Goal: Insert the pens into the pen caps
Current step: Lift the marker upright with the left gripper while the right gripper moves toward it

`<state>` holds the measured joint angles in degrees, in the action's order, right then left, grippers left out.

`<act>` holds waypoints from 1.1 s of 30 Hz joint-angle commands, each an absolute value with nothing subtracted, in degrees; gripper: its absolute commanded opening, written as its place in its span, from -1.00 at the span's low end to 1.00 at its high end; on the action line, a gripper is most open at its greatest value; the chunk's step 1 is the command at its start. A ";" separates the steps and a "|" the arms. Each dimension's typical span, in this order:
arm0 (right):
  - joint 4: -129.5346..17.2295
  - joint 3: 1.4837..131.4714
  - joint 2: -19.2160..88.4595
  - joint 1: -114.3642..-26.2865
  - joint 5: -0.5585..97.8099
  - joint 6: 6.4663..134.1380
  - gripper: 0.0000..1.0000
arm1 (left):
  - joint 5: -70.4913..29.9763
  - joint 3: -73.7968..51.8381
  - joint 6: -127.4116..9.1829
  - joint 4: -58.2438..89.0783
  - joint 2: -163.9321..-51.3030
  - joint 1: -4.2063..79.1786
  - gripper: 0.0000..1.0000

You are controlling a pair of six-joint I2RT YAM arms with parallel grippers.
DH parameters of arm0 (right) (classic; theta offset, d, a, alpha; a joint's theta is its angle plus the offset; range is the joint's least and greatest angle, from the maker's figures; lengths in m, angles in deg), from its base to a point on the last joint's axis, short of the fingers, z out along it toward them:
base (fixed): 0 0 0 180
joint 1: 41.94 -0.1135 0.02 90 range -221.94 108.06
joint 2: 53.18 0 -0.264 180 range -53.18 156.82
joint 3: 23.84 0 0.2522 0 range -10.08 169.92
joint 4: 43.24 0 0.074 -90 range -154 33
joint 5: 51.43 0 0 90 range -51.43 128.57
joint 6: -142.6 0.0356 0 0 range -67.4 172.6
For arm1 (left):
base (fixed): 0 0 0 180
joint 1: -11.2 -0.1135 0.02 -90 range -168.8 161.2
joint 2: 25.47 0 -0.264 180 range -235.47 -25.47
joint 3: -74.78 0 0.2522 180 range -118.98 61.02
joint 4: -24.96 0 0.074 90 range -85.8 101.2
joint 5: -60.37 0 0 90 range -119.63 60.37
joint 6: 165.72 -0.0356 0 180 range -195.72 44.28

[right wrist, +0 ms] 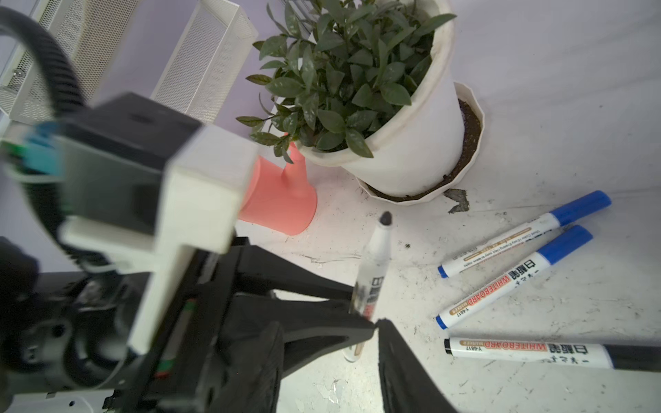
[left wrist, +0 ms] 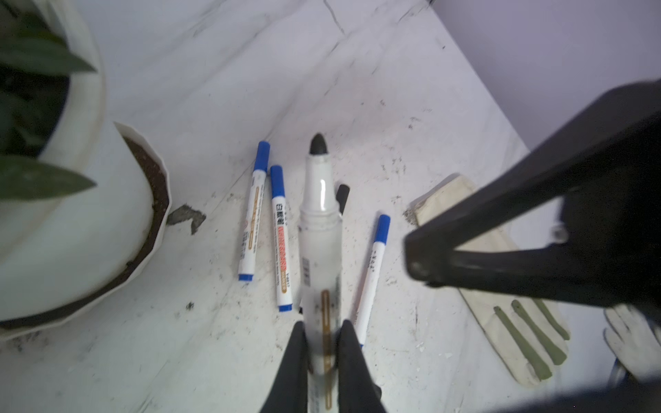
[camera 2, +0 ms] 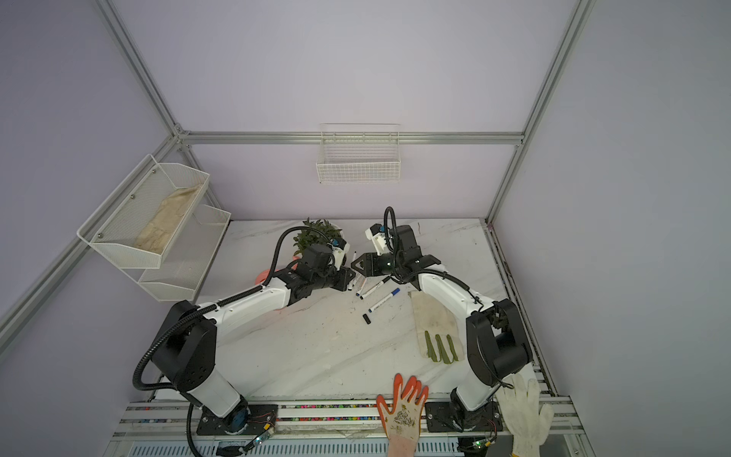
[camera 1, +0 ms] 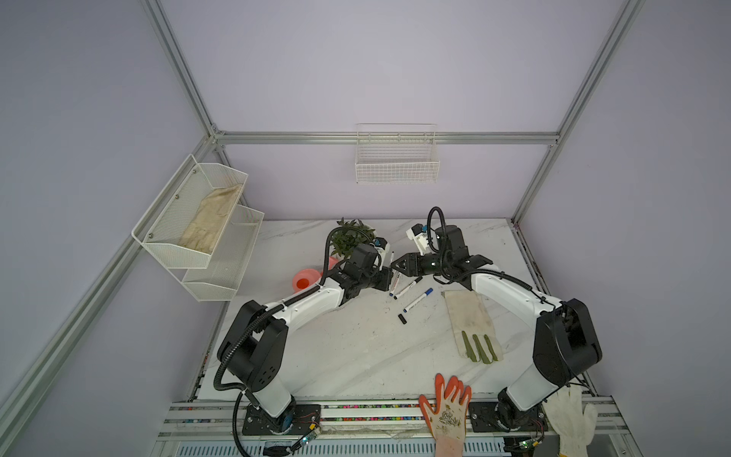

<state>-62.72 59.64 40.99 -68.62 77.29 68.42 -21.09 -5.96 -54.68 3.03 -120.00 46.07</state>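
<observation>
**Item in hand:** one uncapped pen (left wrist: 320, 229) with its black tip exposed. The left arm's fingers (left wrist: 352, 357) pinch the barrel near its rear end, pressed in from both sides. The pen's long axis runs crosswise to those fingers, tip toward the back of the worktop (camera 1: 348, 356).

**Free side:** the right arm's fingers (right wrist: 404, 364) stand spread and hold nothing that shows. In both top views they sit almost nose to nose with the left pair.

**Mating part:** the loose black cap (camera 1: 402, 319) lies flat on the worktop, apart from both pairs of fingers, on the side toward the arm bases. It sits just off the end of the nearest of the four capped pens (left wrist: 280, 239) (three blue, one black). Its long axis slants crosswise to that pen. Which end is open cannot be told.

**Judgement:** the cap lies below the free fingers, toward the arm bases. The right arm is unoccupied, so it is the one to take the pen from the left. It would move in and close on the held pen. The cap's axis must then be lined up with the held pen's tip.
</observation>
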 commanded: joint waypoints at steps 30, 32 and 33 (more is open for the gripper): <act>-55.47 65.24 45.52 -68.34 78.36 72.35 -1.00 | -10.01 -3.32 -55.74 12.02 -117.22 46.00 -0.38; -55.16 65.15 45.20 -68.22 79.39 72.74 -1.00 | -9.62 -3.73 -56.10 11.41 -117.77 46.07 -0.19; -54.80 64.97 45.02 -68.16 79.59 73.08 -1.00 | -9.31 -4.31 -56.37 11.04 -118.24 46.08 -0.16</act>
